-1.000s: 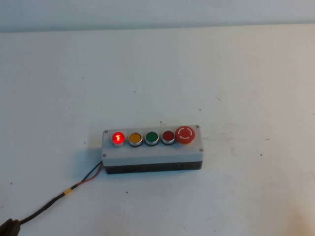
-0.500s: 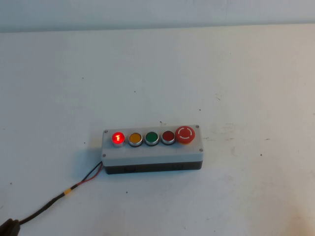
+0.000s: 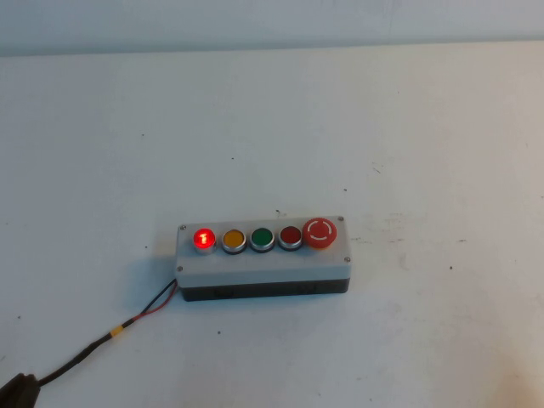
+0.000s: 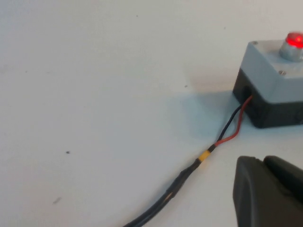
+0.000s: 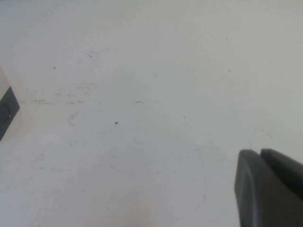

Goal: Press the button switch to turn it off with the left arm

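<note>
A grey button box (image 3: 263, 262) lies on the white table, with a row of buttons on top. The leftmost button (image 3: 204, 239) glows red; beside it are a yellow (image 3: 234, 239), a green (image 3: 262, 237) and an unlit red button (image 3: 291, 235), then a big red mushroom button (image 3: 320, 232). My left gripper (image 4: 262, 163) is shut and empty, low near the cable, short of the box's left end (image 4: 272, 90); the lit button (image 4: 294, 41) shows there too. Its tip shows at the high view's bottom left corner (image 3: 17, 389). My right gripper (image 5: 259, 153) is shut and empty over bare table.
A black cable (image 3: 93, 347) with a yellow band and red and black wires runs from the box's left end toward the near left corner. The box's right end shows in the right wrist view (image 5: 7, 109). A wall edge runs along the table's far side.
The left gripper's dark tip shows slightly more at the bottom left corner. The box and its lit button are unchanged.
</note>
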Tool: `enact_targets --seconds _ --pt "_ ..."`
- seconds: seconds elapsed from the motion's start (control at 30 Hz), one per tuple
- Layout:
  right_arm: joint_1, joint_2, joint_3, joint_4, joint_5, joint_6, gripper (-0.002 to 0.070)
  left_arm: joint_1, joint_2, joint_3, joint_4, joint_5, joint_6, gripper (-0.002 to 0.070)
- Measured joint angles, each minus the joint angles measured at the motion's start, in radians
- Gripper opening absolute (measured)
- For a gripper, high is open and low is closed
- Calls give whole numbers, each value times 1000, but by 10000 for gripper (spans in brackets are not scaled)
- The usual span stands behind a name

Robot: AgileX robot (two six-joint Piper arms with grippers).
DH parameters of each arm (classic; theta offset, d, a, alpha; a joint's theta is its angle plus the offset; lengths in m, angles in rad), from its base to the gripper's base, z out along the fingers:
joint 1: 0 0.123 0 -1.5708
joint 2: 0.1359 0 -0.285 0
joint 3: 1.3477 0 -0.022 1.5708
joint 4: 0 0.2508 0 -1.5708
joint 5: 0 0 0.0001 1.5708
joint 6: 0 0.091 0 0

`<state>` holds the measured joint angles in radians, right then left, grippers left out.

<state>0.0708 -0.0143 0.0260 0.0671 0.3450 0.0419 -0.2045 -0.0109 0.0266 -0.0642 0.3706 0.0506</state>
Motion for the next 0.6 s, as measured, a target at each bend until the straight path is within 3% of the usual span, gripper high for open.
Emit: enact_targets --seconds 0.27,0.4,0.6 --pt "0 0 0 0 0 0 -16 0 0 0 -310 -184 -155 -2" --pt "0 0 0 0 0 0 -16 0 0 0 -351 -241 -160 -2" --pt "0 0 0 0 0 0 -16 0 148 -173 -327 -20 -196 -2"
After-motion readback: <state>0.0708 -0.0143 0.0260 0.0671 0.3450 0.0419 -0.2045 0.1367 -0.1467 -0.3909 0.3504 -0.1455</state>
